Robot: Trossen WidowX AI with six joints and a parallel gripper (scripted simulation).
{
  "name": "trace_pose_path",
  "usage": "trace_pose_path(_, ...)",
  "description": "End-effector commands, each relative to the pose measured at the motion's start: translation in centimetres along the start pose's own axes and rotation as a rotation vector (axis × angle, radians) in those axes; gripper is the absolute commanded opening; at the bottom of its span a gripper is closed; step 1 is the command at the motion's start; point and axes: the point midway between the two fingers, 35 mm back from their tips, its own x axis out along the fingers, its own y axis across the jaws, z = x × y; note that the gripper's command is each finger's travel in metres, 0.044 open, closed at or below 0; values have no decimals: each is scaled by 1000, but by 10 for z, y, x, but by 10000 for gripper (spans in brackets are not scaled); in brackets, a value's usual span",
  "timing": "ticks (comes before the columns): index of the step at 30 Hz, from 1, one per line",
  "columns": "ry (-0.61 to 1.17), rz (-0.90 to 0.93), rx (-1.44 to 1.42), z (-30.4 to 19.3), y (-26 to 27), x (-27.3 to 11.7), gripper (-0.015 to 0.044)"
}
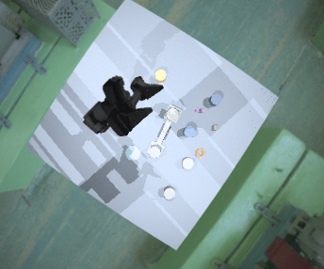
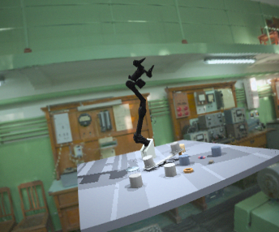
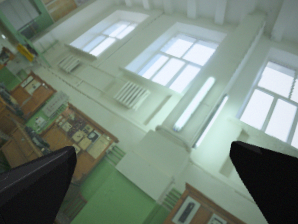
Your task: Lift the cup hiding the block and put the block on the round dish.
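Observation:
The small white balance (image 1: 165, 132) (image 2: 162, 164) stands mid-table. One light grey cup (image 1: 173, 112) (image 2: 175, 147) is on its far end. The identical other cup (image 1: 155, 150) (image 2: 148, 161) is on its near end. I cannot tell which end is lower. No block shows; what is under the cups is hidden. The pale round dish (image 1: 133, 152) (image 2: 133, 169) lies beside the near-end cup, with nothing seen on it. My gripper (image 1: 156, 99) (image 2: 149, 62) (image 3: 155, 152) is wide open and empty, high above the table, pointing up and away from it.
Two blue cylinders (image 1: 216, 99) (image 1: 189, 131), two whitish cylinders (image 1: 187, 163) (image 1: 170, 193) and a yellow cylinder (image 1: 160, 75) stand around the balance. An orange ring (image 1: 197, 153), a small brown piece (image 1: 215, 127) and a small pink-and-blue piece (image 1: 200, 110) lie to its right.

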Motion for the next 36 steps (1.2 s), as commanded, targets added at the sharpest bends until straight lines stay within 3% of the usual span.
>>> trace_pose_path(1, -46, -85, 3, 6, -32, -19, 440)
trace_pose_path(15, -308, -338, 103, 71, -117, -123, 440)
trace_pose_path(29, -445, -522, 147, 89, -156, -199, 440)
trace_pose_path(36, -568, -665, 203, 95, -186, -257, 440)
